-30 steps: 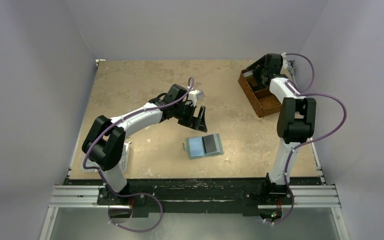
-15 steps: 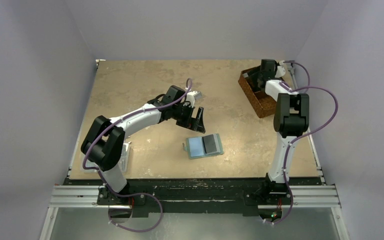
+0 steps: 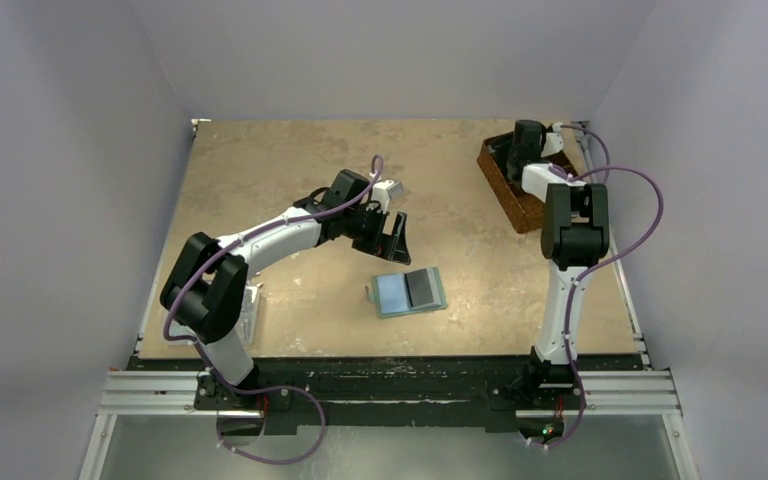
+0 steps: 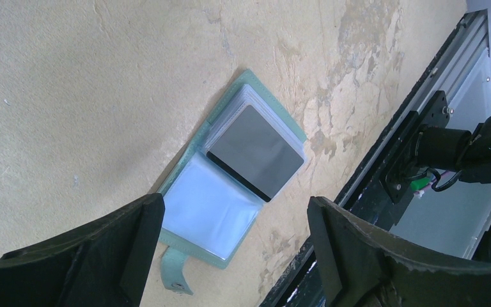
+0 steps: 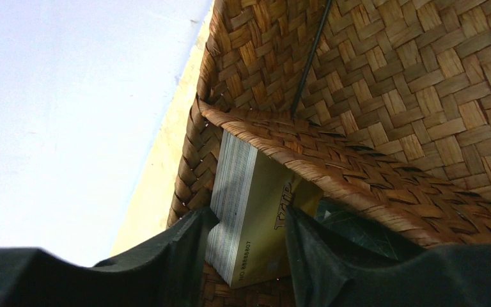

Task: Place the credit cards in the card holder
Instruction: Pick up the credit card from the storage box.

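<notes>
Our right tool point(image 5: 248, 220) has sunk deeper into the basket point(image 5: 422, 96), straddling the credit cards point(image 5: 240, 173), whether clenched we cannot tell; next we pinch and lift, left tool point(image 4: 234, 203) hanging released.

The left gripper point(image 4: 233, 214) hovers, jaws spread wide. Just beyond its fingertips the card holder point(image 4: 208, 208) lies open on the table point(image 4: 70, 96), with 1 dark card point(image 4: 256, 152) in its farther page.

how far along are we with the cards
Done: the card holder lies open on the table with one dark card on its sleeves. In hand: the right gripper straddles the card stack in the basket; grip unclear. To do: that whole stack. The left gripper hangs open above the holder.
</notes>
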You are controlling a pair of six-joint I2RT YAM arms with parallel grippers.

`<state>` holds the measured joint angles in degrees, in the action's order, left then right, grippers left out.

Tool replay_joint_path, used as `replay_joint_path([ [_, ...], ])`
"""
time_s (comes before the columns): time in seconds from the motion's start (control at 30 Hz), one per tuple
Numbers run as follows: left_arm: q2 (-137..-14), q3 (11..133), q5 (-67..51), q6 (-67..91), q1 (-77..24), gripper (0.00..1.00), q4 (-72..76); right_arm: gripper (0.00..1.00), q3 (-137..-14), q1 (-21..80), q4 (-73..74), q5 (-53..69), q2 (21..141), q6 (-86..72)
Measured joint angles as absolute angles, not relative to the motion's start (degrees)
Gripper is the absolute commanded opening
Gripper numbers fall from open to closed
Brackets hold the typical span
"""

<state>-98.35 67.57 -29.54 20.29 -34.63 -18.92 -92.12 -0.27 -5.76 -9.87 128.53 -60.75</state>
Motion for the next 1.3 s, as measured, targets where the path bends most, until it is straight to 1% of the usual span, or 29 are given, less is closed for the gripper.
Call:
replay_joint_path([
  [0.07,-98.3,67.6,-29.5,20.3,-34.6,0.88,-18.9,0.48,-91.0,-0.3,-8.0,-9.5,128.5,-61.3],
  [0.17,-98.3,67.6,-29.5,20.3,-34.6,0.88,-18.9,0.36,-89.6,-0.4,-11.0,-9.5,128.5,-62.1],
  [0.2,-98.3,67.6,-29.5,20.3,-34.6,0.88,-18.9,0.34,-89.3,-0.4,-11.7,-9.5,128.5,-62.3],
  [0.33,-98.3,67.5,-29.5,20.3,-34.6,0.88,-18.9,0.32,-88.6,-0.4,-13.6,-9.6,128.5,-62.7],
  [0.4,-98.3,67.5,-29.5,20.3,-34.6,0.88,-18.9,0.27,-88.6,-0.4,-14.0,-9.6,128.5,-62.7],
  [0.63,-98.3,67.2,-29.6,20.2,-34.6,0.88,-18.9,0.23,-87.6,-0.8,-14.6,-9.7,127.6,-63.0],
  [0.7,-98.3,67.0,-29.6,20.2,-34.6,0.88,-18.9,0.18,-87.4,-0.9,-14.6,-9.7,127.2,-63.1],
  [0.77,-98.3,66.9,-29.6,20.1,-34.6,0.88,-18.9,0.17,-87.3,-1.1,-14.4,-9.7,126.8,-63.2],
  [0.9,-98.3,66.8,-29.7,20.0,-34.6,0.88,-18.9,0.16,-87.3,-1.4,-13.2,-9.7,125.5,-63.8],
  [1.13,-98.3,66.8,-29.8,19.9,-34.6,0.88,-18.9,0.09,-87.2,-1.7,-11.0,-9.5,123.7,-65.5],
  [1.3,-98.3,66.8,-30.0,19.9,-34.6,0.88,-18.9,0.01,-85.3,-2.2,-8.6,-9.3,121.3,-67.0],
])
